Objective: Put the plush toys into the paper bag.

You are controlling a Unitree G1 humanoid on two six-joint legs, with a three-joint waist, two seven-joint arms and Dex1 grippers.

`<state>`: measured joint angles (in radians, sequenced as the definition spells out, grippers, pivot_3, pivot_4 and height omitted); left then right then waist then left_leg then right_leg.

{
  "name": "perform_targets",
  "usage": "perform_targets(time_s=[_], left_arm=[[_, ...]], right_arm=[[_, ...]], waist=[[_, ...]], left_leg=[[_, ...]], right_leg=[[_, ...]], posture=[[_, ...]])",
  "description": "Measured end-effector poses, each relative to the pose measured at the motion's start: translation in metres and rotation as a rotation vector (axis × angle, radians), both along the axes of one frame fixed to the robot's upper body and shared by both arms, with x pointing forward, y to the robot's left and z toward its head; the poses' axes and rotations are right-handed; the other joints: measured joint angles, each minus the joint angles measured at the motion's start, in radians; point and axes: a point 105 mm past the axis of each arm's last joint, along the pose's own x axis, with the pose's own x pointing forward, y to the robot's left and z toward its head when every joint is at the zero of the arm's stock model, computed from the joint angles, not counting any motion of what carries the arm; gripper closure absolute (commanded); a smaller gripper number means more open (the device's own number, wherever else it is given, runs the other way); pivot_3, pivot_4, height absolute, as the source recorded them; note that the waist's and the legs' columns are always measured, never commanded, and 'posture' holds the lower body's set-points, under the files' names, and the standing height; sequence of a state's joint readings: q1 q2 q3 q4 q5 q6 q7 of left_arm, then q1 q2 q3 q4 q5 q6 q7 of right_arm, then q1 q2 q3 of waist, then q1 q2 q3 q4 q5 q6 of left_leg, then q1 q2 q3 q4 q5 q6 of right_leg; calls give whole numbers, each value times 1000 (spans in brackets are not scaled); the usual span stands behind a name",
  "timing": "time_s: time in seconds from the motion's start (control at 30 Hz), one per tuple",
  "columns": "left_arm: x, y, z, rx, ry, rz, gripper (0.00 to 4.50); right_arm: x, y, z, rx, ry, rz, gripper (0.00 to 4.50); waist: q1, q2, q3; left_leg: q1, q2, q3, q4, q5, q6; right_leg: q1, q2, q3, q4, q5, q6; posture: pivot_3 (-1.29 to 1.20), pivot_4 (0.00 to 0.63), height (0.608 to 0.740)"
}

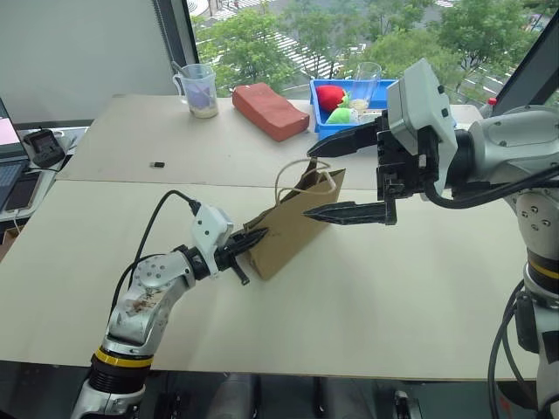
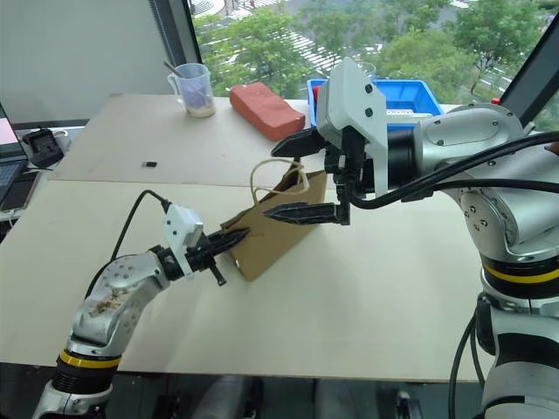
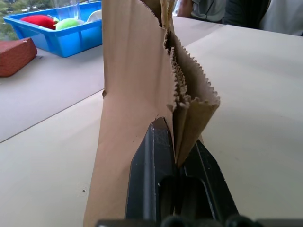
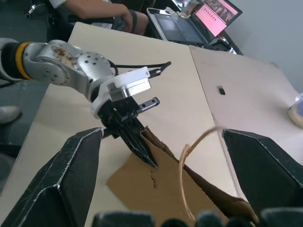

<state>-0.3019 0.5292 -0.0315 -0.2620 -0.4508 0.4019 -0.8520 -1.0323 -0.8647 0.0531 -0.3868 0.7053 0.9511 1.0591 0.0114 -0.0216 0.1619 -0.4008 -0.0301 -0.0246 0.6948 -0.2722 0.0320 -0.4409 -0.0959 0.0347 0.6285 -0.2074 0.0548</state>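
The paper bag (image 1: 293, 229) stands flattened and tilted on the beige table (image 1: 367, 297), its cord handle (image 1: 301, 179) looping up at the far end. My left gripper (image 1: 253, 237) is shut on the bag's near end, pinching the serrated rim (image 3: 182, 90) between its black fingers (image 3: 154, 156). My right gripper (image 1: 308, 182) hangs open above the bag's far end. One of its fingers is over the handle and the other lies across the bag's side; neither touches the handle (image 4: 189, 156). The plush toys are in the blue bin.
At the back of the table lie a reddish brick (image 1: 269, 111), a blue bin (image 1: 336, 127) with red and green items, a measuring cup (image 1: 199, 90) and a glass (image 1: 367, 80). A laptop (image 4: 189, 26) and a seated person (image 4: 109, 14) are at the table's left end.
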Motion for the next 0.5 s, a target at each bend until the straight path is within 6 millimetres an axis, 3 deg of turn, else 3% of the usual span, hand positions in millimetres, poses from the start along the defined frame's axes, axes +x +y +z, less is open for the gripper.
perform_targets(time_s=[0.1, 0.2, 0.33, 0.43, 0.5], left_arm=[[-4, 3, 24, 14, -23, -190, 4464], [-5, -2, 32, 25, -27, -363, 4464], [6, -12, 13, 70, 12, -509, 4464], [16, -14, -12, 102, 53, -540, 4464], [19, -17, -17, 105, 37, -562, 4464]], right_arm=[[-2, -24, 28, 21, -16, -79, 0], [-2, -39, 29, 3, 53, -103, 0], [2, -54, 25, 2, 123, -166, 0], [2, -58, 13, -24, 160, -180, 0], [0, -59, 7, -42, 177, -182, 0]], waist=[[3, 0, 0], [-1, 0, 0], [-5, 0, 0], [-9, 0, 0], [-11, 0, 0]], left_leg=[[1, 1, 0, -1, -1, 1], [2, 0, 1, 0, -2, 3], [2, -1, 3, 0, -2, 3], [1, 0, 3, 0, -2, 3], [-1, 1, 3, 1, -2, 3]], right_leg=[[3, 0, -3, -3, 0, 0], [4, 0, -3, -5, 0, 0], [4, 1, -2, -4, 0, 0], [2, 1, -2, -3, 0, 0], [1, 1, -2, -2, 0, 0]], posture=[[0, 150, 740], [0, 150, 740], [0, 150, 740], [0, 150, 740], [0, 150, 740]])
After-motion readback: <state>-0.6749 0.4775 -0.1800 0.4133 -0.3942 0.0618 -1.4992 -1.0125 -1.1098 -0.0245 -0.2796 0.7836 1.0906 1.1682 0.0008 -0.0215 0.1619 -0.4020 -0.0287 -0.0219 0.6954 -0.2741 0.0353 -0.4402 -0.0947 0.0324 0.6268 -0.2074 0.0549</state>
